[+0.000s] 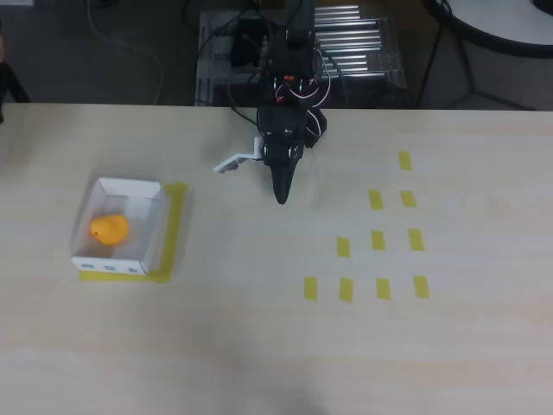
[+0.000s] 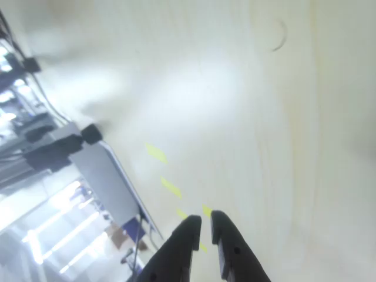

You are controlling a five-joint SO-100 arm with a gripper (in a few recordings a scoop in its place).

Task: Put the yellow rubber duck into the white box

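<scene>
Overhead view shows you the duck (image 1: pixel 109 229) lying inside the box (image 1: pixel 154 226), at the table's left. Judge the placement as done; nothing of the task appears left except parking the arm. The gripper (image 1: pixel 281 197) sits well apart from the box, near the table's back edge, and holds nothing. Wrist view shows you the fingers (image 2: pixel 185 238) nearly together with only a thin gap between them. Note the pale wood-grain table (image 1: pixel 259 346), the yellow tape strips (image 1: pixel 378 240) at its right, and the metal rack (image 1: pixel 346 43) with cables behind it.
</scene>
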